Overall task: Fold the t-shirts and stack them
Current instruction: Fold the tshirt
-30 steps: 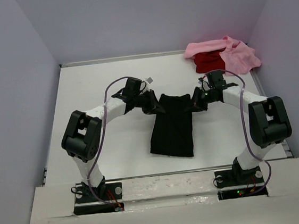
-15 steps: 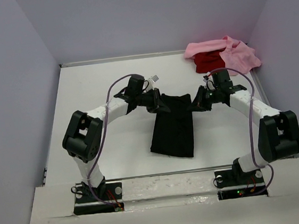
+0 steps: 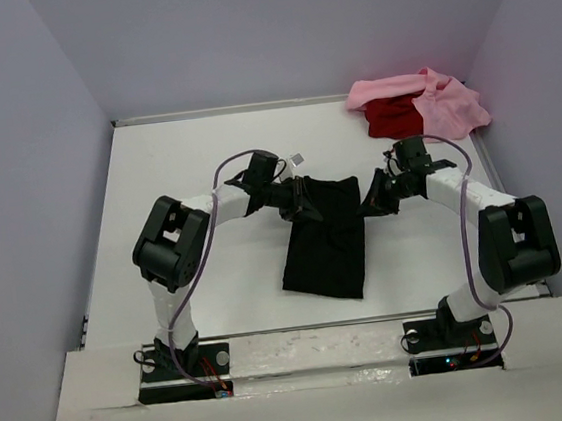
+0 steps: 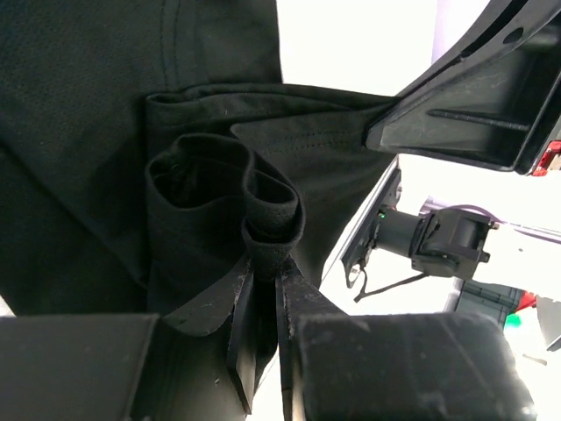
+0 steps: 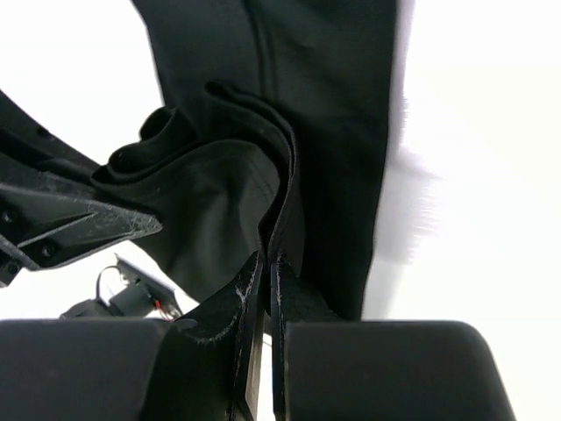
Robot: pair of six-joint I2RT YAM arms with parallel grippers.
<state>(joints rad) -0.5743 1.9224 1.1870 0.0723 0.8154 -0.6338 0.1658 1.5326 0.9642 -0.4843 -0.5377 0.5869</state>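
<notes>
At the middle of the table [image 3: 185,160], the black t-shirt [image 3: 322,241] lies as a long, narrow panel, its near end flat toward the arm bases and its far end gathered between my two arms; the left gripper [image 4: 266,279] is clenched on a rolled loop of the black cloth, which bulges out just beyond the fingertips; the right gripper [image 5: 266,267] is pinched on a thin stack of folded edges at the right side, short of the far corner, with its jaws nearly together.

The pink t-shirt [image 3: 441,103] and the red t-shirt [image 3: 392,115] sit crumpled in the far right corner, the pink draped partly over the red, both well apart from the black one.

I judge this cloth to be light, limp and without any stiffness of its own; whatever hangs between my two holds will sag, and the free part will drag across the table rather than slide as one piece; the layers look likely to creep against each other, so a shallow pinch may shed the inner ply.

I would take hold at the corners of the far edge, deep enough to catch every layer; on my left the bunched loop looks like a poorer hold than a flat edge, and I would expect it to leave a wrinkle when laid down.
</notes>
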